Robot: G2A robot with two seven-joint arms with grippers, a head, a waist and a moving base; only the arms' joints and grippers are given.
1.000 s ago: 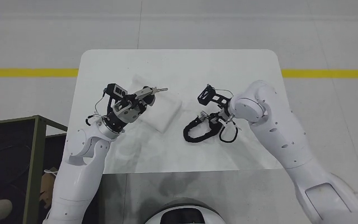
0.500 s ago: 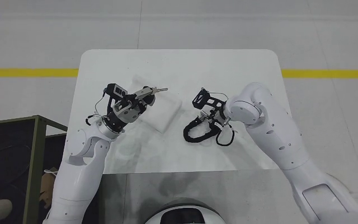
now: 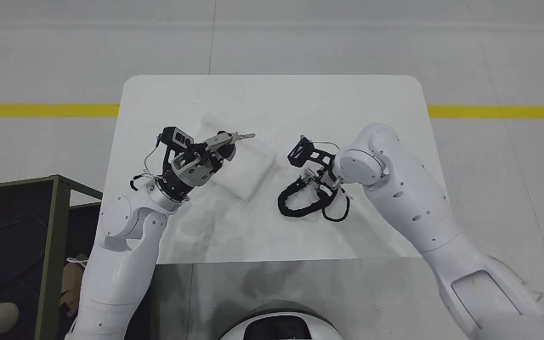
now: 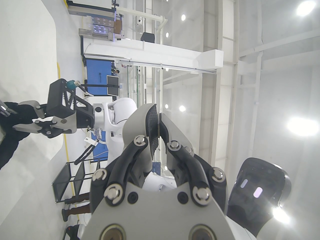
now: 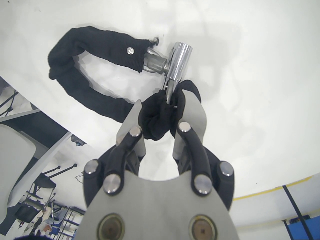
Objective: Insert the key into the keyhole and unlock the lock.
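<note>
A black fabric-sleeved chain lock lies curled at the table's middle. Its chrome lock cylinder sticks out from one sleeve end and rests on the table. My right gripper is part open around the bunched black sleeve just behind that cylinder, and in the top view the right gripper sits over the chain's right end. My left gripper hovers over a white pad, shut on a small silver key whose blade points right, toward the lock. Between the left fingers only a thin metal edge is visible.
The white pad lies under the left gripper at the table's left-centre. A dark green frame stands off the table's left edge. Bare tabletop stretches behind both arms.
The right arm has shifted slightly left, while the chain has stayed in place. The left arm and the key have stayed where they were.
</note>
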